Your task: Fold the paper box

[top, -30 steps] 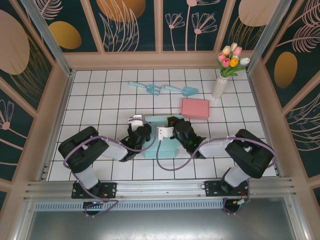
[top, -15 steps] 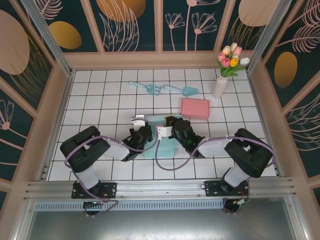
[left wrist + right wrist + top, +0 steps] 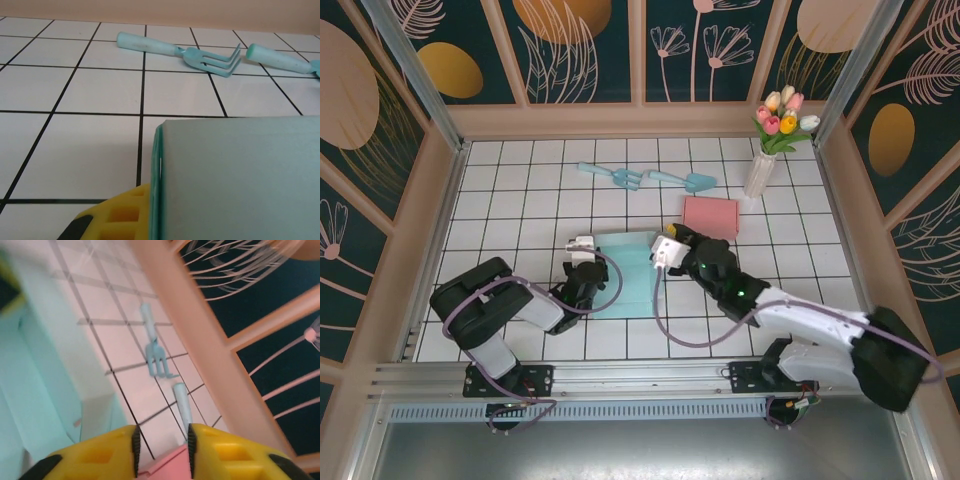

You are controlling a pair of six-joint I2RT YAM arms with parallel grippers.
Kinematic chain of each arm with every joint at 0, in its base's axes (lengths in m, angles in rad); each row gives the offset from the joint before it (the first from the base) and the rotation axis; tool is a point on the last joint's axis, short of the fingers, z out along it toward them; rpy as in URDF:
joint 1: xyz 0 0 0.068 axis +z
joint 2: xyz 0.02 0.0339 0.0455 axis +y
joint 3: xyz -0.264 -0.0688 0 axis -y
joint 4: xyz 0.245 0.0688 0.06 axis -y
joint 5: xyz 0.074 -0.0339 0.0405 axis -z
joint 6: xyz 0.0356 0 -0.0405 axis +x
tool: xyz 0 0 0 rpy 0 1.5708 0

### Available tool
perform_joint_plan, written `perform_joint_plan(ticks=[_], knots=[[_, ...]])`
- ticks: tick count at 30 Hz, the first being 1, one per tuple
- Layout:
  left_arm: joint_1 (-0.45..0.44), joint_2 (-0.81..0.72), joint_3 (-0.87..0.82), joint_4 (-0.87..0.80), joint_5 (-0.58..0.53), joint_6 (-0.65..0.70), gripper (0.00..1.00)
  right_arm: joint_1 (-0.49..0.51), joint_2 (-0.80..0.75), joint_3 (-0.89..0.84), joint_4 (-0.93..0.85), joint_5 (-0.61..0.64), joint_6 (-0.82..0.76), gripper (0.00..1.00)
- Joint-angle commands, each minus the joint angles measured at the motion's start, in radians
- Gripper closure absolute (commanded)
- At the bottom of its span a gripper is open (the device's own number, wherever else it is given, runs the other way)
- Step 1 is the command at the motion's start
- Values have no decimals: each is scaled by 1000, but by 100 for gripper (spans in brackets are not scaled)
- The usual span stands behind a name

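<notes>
Paper box (image 3: pixel 630 272): stands part folded on the tiled worktop (image 3: pixel 510 205), near the middle, between the two arms; walls stand up at its sides. Left gripper (image 3: pixel 582 244): pressed together on the far left corner of the paper box. In the left wrist view the box's edge lies against the yellow finger (image 3: pixel 117 220), low over the tiles. Right gripper (image 3: pixel 664 247): at the far right corner, its fingers a little apart with nothing between them. The right wrist view is blurred, but tile and the pink box (image 3: pixel 710 216) show through the gap. Assessment: the step in hand appears to be raising or creasing a panel while one side is pinned. Recommended: hold the left pinch firm and low so the box cannot slide. Bring the right gripper squarely onto the flap edge, along the crease line and not across it. Fold slowly, since thin card may buckle or tear. Hazard: the pink box sits just beside the right gripper and could be nudged. The garden fork (image 3: pixel 616 177) and trowel (image 3: pixel 686 181) lie well away and pose no obstruction.
</notes>
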Motion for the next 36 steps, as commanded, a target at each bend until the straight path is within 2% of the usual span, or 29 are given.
perform_joint_plan(ticks=[1, 2, 5, 7, 9, 13, 19, 25, 28, 36], knots=[[2, -35, -36, 62, -16, -35, 100, 23, -125, 18, -68, -32, 436, 71], [3, -45, -46, 61, -9, -48, 100, 23, -140, 16, -72, -41, 554, 70], [1, -90, -61, 9, 8, -108, 100, 23, -97, 56, -150, 33, 1024, 66], [1, -115, -65, -31, -1, -146, 100, 24, -15, 89, -190, -23, 1179, 66], [1, -131, -64, -69, -7, -173, 100, 31, 55, 82, -121, -84, 1245, 67], [1, -150, -55, -134, -20, -209, 100, 32, 151, 87, -1, -132, 1290, 66], [1, -140, -55, -137, -38, -207, 100, 31, 241, 159, 8, -119, 1273, 57], [1, -123, -47, -140, -37, -211, 100, 44, 290, 197, 23, -166, 1287, 55], [2, -120, -46, -144, -45, -212, 100, 72, 303, 231, -15, -118, 1265, 54], [2, -127, -53, -137, -34, -218, 100, 66, 373, 271, -56, -19, 1244, 52]])
